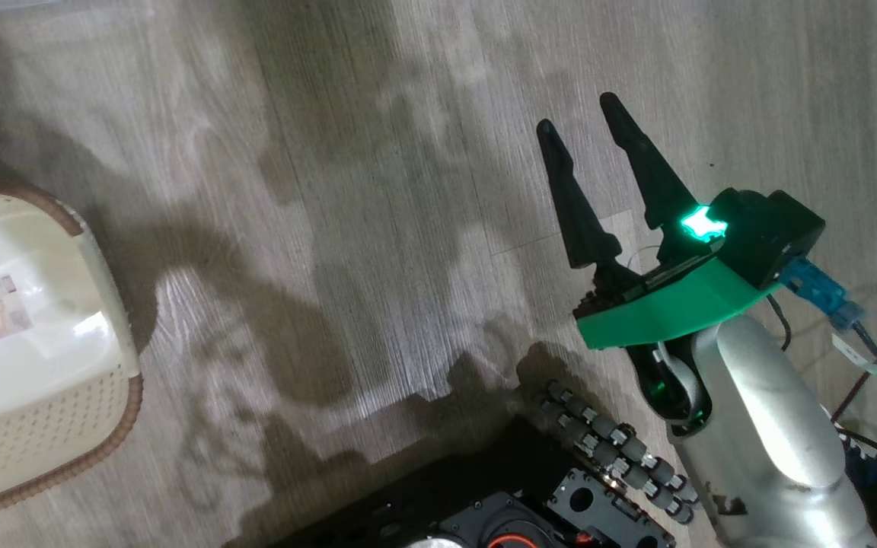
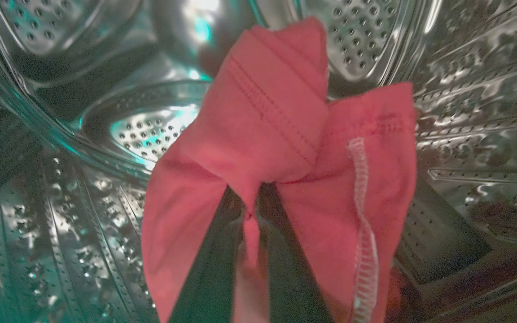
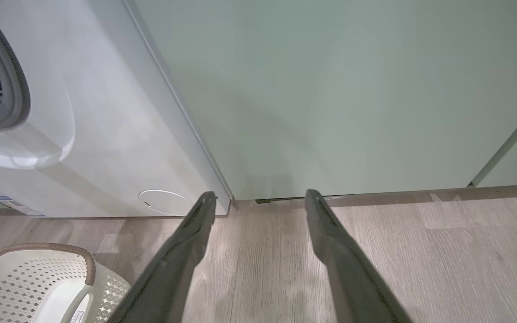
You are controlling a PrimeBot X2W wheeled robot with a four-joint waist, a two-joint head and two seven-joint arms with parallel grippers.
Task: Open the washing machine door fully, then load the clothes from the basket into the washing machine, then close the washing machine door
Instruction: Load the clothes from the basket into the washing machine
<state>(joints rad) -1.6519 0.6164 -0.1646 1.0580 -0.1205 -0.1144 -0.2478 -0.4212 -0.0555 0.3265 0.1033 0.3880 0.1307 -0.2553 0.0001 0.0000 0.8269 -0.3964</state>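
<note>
Left pincer (image 2: 251,199) pinches a fold of the soft, light bright red fabric garment (image 2: 276,112) inside the perforated steel drum (image 2: 151,130); any bunched fold probably grips fine. Right pincer (image 3: 260,197) gapes open.

Soft shadows across the floor (image 1: 377,190), teal glints in the dim steel drum (image 2: 151,130), blown-out glare on the pale forearm (image 1: 773,426)

Just past the tips of my right gripper (image 3: 260,194) there's a plain pale green cabinet (image 3: 330,89) front, meeting the grey wood-look floor (image 3: 442,251) right ahead of it. A panel seam (image 3: 510,139) runs off to the gripper's right. Below the gripper, blotchy shadows (image 1: 279,320) sprawl across the planks.
</note>
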